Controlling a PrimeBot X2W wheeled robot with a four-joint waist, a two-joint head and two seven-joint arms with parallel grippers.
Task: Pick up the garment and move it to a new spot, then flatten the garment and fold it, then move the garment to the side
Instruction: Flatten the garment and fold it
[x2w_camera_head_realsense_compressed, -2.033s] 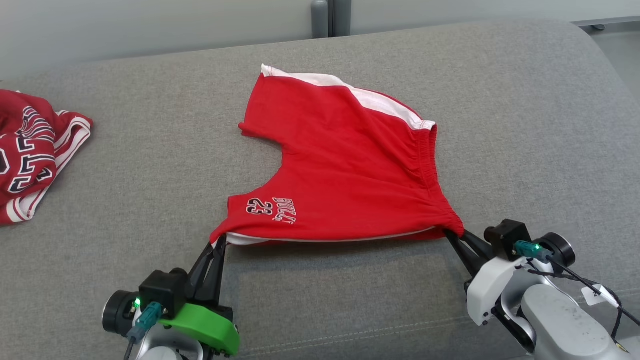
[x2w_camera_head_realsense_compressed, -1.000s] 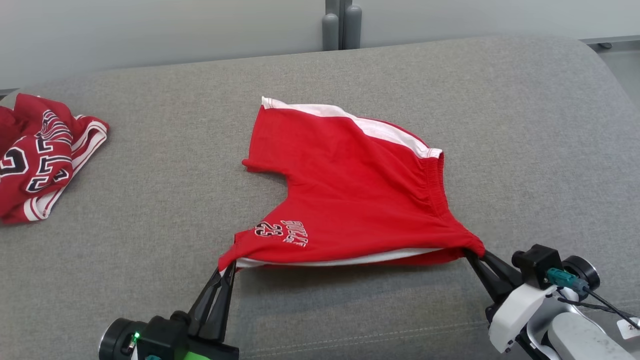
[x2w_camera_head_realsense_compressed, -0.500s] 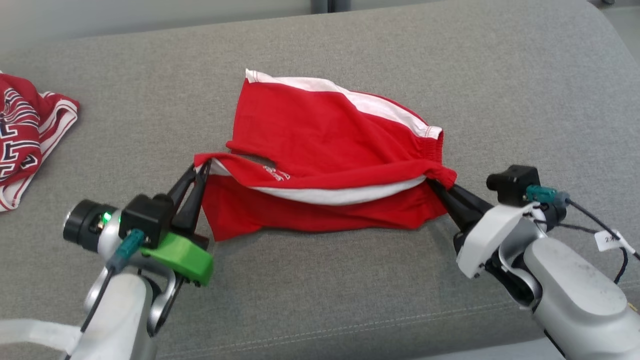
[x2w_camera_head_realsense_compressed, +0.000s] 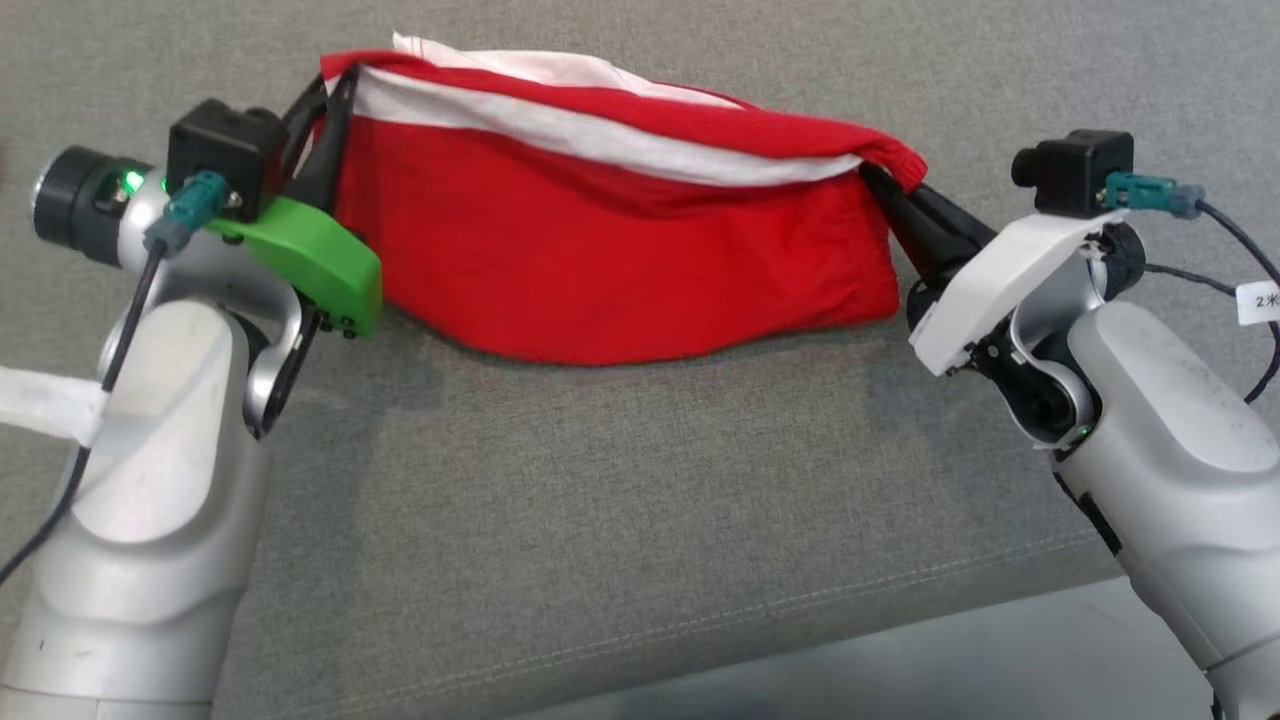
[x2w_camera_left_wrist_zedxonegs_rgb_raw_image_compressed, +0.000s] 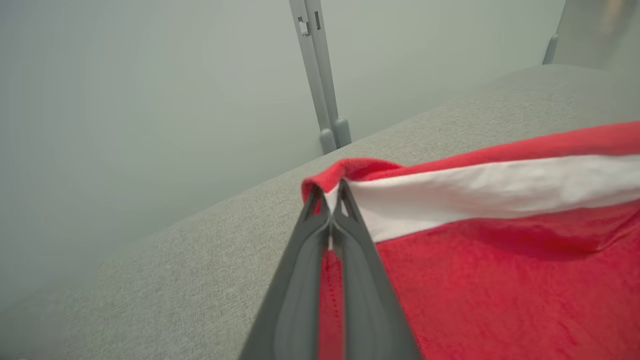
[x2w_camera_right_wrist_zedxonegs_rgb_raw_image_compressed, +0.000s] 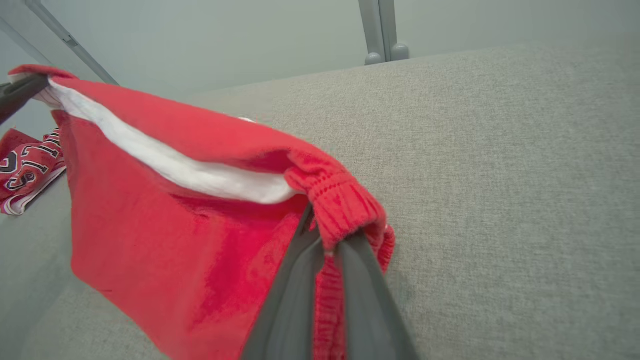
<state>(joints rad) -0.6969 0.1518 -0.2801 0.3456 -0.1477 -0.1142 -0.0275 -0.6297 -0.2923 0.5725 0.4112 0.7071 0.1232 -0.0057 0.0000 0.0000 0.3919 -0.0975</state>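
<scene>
You're mid-fold, I'd say. Your left hand (x2w_camera_head_realsense_compressed: 330, 85) and right hand (x2w_camera_head_realsense_compressed: 880, 180) each clamp one end of the red shorts' (x2w_camera_head_realsense_compressed: 620, 260) raised edge, and the cloth sags onto the grey cushion (x2w_camera_head_realsense_compressed: 600, 480). Next, likely lay that edge down evenly on the far side.

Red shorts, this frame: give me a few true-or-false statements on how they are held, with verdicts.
1. The left gripper is shut on a corner of the red shorts. True.
2. The right gripper is open, clear of the cloth. False: it is shut on the elastic waistband.
3. The shorts lie flat on the grey cushion. False: their top edge is raised between the grippers, the rest hanging.
4. A white stripe runs along the raised edge. True.
</scene>
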